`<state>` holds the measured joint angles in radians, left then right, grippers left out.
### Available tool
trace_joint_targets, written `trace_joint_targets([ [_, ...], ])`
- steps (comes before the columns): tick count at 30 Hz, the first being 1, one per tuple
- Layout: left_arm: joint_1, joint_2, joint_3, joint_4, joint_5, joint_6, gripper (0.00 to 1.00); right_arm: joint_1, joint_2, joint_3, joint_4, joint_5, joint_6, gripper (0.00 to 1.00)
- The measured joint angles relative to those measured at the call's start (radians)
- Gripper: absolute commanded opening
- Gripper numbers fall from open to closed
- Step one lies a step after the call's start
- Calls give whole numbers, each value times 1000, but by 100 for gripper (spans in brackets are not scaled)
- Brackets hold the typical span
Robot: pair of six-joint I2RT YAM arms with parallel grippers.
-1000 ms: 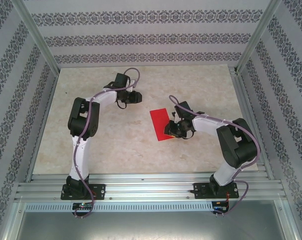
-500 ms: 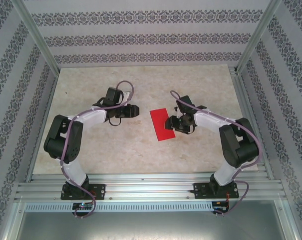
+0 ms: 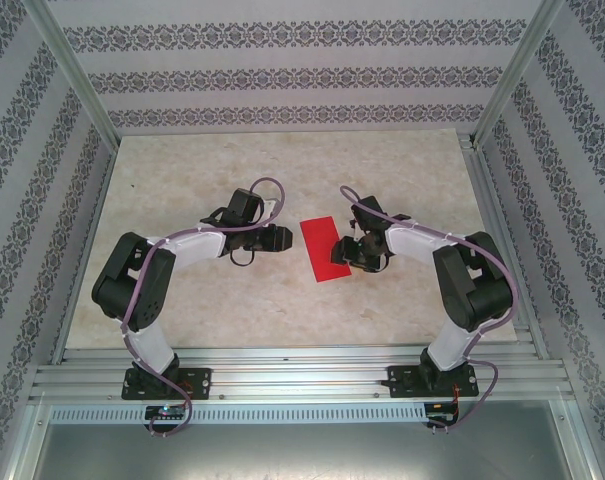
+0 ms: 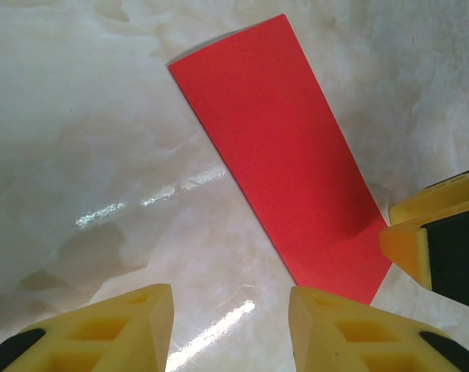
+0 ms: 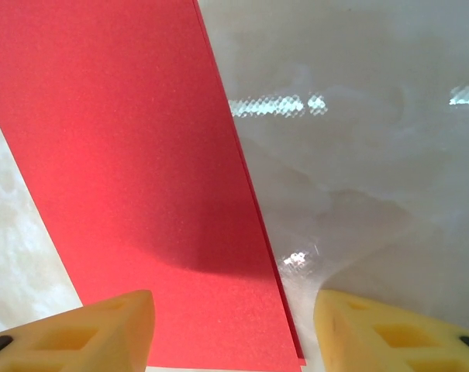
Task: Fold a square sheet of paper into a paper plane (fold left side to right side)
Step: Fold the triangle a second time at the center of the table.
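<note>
- You have the sheet of paper [image 3: 322, 248] lying flat on the table [image 3: 182, 290] as a narrow red rectangle, set between the two grippers.
- Your right wrist view adds what the top view cannot: two layers of the sheet [image 5: 133, 155] show along one long edge.
- The right gripper [image 3: 350, 252] sits at the sheet's right long edge, near its closer corner. From its wrist view, the right gripper [image 5: 230, 333] has its yellow fingers [image 5: 87, 333] spread apart above that edge, gripping nothing.
- The left gripper [image 3: 278, 238] hangs just left of the sheet, apart from it. In its wrist view, the left gripper [image 4: 230, 325] stands moderately parted over bare table, holding nothing.
- The left wrist view also catches a yellow fingertip [image 4: 436, 232] of the right gripper by the sheet's [image 4: 284, 155] corner.
</note>
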<state>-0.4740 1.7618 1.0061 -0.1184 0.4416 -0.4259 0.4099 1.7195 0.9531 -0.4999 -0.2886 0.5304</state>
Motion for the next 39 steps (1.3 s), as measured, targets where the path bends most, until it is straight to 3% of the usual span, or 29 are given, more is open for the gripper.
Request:
trace_joint_targets([
  [19,0,0,0,-1,-14,8,45,16,-24,-48,28,-84,59,45],
  [39,-53,-80,-65,25,-22,135,47,-43,-53,-77,145,-220,116,48],
])
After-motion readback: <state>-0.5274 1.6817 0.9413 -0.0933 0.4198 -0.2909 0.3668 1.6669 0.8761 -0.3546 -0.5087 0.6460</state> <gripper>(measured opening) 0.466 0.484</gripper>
